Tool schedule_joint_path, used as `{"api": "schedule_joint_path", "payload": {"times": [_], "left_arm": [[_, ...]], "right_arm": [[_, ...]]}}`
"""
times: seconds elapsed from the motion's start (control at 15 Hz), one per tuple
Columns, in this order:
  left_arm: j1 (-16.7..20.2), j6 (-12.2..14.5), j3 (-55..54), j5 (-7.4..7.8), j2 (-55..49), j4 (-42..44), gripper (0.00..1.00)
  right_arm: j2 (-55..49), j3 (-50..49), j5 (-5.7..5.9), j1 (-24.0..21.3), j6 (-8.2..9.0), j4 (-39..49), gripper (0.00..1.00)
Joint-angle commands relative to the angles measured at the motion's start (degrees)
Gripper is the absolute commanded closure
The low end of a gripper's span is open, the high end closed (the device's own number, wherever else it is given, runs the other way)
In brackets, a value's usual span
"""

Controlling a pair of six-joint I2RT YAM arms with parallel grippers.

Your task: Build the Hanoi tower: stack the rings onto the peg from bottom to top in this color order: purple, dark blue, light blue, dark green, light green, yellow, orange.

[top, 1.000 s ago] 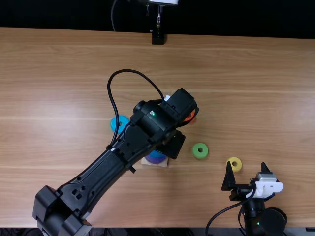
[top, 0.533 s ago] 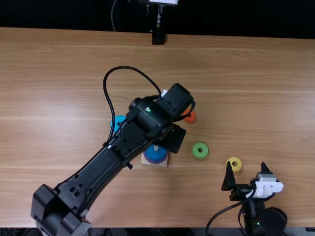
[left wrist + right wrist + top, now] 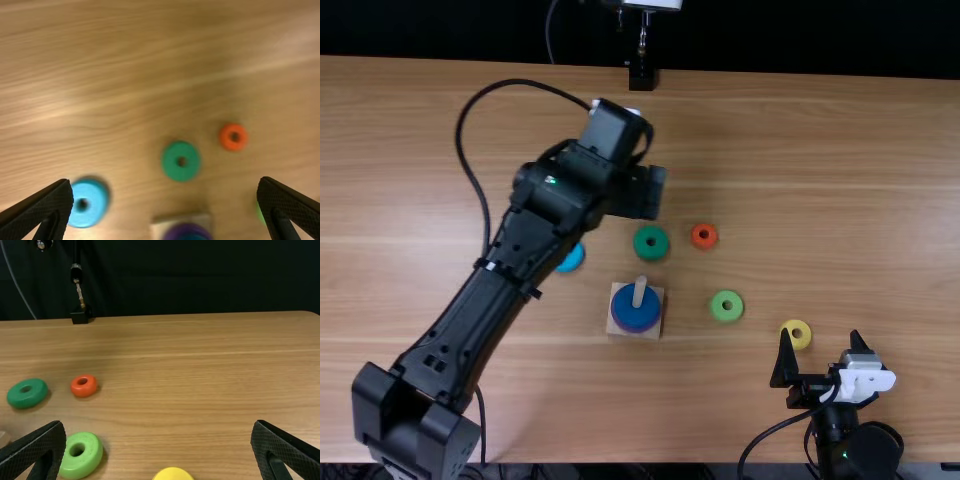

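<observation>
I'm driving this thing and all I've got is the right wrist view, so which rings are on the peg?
Observer: Two. The dark blue ring sits on top of the purple ring, both around the peg.
Operator: Okay, and where's the one that goes on next?
Observer: The light blue ring lies flat on the table; in the top view the left arm partly covers it.
Operator: Is anything gripping it?
Observer: No. The left gripper is open, its fingers wide apart and holding nothing.
</observation>
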Motion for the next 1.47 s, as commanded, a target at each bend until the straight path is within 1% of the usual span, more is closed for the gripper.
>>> {"api": "schedule_joint_path", "payload": {"times": [0.0,0.07,0.13,0.27,0.33,0.4,0.47,0.67,0.73,0.87,1.4], "left_arm": [[3.60,0.51,-6.32,-0.40,-2.11,-0.59,0.00],[5.97,1.04,-9.83,0.13,-3.61,-0.27,0.00],[7.38,4.83,-14.23,0.23,-4.05,2.89,0.00],[8.25,19.49,-23.28,0.55,-4.22,13.76,0.00],[8.52,24.56,-26.71,1.50,-4.22,18.50,0.00],[8.52,26.56,-28.99,3.71,-4.13,21.67,0.00],[8.43,26.56,-30.14,5.72,-4.05,22.62,0.00],[8.08,26.56,-32.42,5.72,-3.78,21.98,0.00],[8.08,26.56,-32.86,6.03,-3.43,22.09,0.00],[8.17,26.56,-32.95,6.14,-2.81,22.09,0.00],[8.25,26.56,-33.74,6.14,0.61,21.67,0.00]], "right_arm": [[-0.69,-2.39,0.62,-0.32,-0.34,-3.68,0.00],[-0.69,-2.39,0.62,-0.32,-0.34,-3.68,0.00],[-0.69,-2.39,0.62,-0.14,-0.34,-3.68,0.00],[-0.69,-2.39,0.62,-0.14,-0.34,-3.68,0.00],[-0.69,-2.39,0.62,-0.14,-0.34,-3.68,0.00],[-0.69,-2.39,0.62,-0.32,-0.34,-3.68,0.00],[-0.69,-2.39,0.62,-0.32,-0.34,-3.68,0.00],[-0.69,-2.39,0.62,-0.14,-0.34,-3.68,0.00],[-0.69,-2.39,0.62,-0.32,-0.34,-3.68,0.00],[-0.69,-2.39,0.62,-0.14,-0.34,-3.68,0.00],[-0.69,-2.39,0.62,-0.14,-0.34,-3.68,0.00]]}}
